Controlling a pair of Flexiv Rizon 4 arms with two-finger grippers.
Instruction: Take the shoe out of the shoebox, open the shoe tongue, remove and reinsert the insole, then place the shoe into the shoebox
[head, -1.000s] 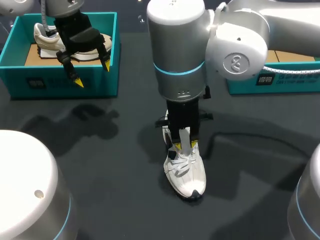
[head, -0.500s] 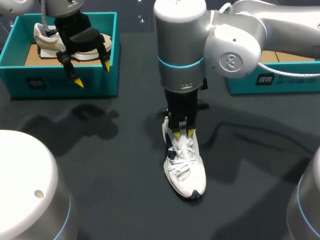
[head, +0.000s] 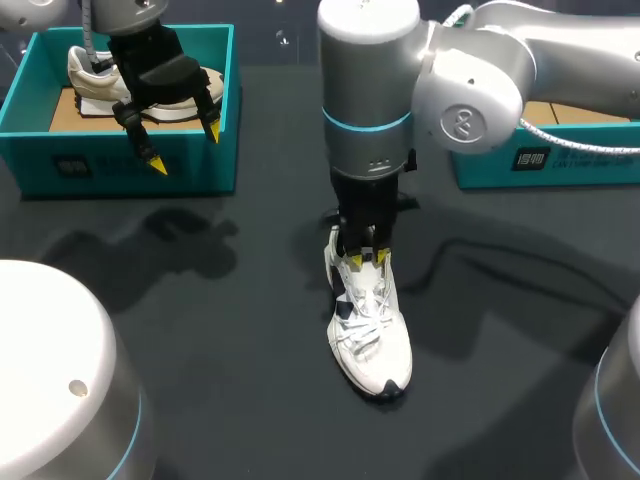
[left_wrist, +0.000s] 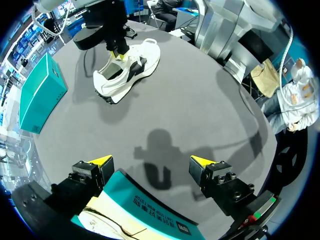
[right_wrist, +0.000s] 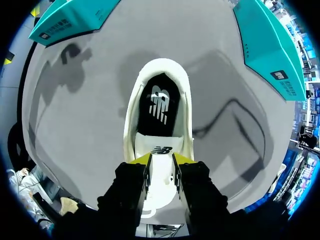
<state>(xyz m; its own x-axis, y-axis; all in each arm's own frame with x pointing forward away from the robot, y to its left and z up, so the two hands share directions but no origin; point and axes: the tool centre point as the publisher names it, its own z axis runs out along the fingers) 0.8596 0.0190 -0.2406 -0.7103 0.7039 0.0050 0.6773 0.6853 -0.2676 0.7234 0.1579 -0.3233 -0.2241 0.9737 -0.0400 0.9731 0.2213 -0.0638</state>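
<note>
Shoe (head: 372, 340), white, laced, tongue (right_wrist: 160, 148) seemingly in right tool (right_wrist: 161, 160)

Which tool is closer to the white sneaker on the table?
Right. The right tool pinches the tongue of the white sneaker; the left tool hangs over the far teal shoebox.

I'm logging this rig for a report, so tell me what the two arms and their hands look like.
The right arm is a thick silver-grey tube with rounded joints, a light blue ring, a round emblem on one joint cap and a pale braided cable. The left hand and right hand are black and blocky, each with two fingers ending in pointed yellow tips.
</note>
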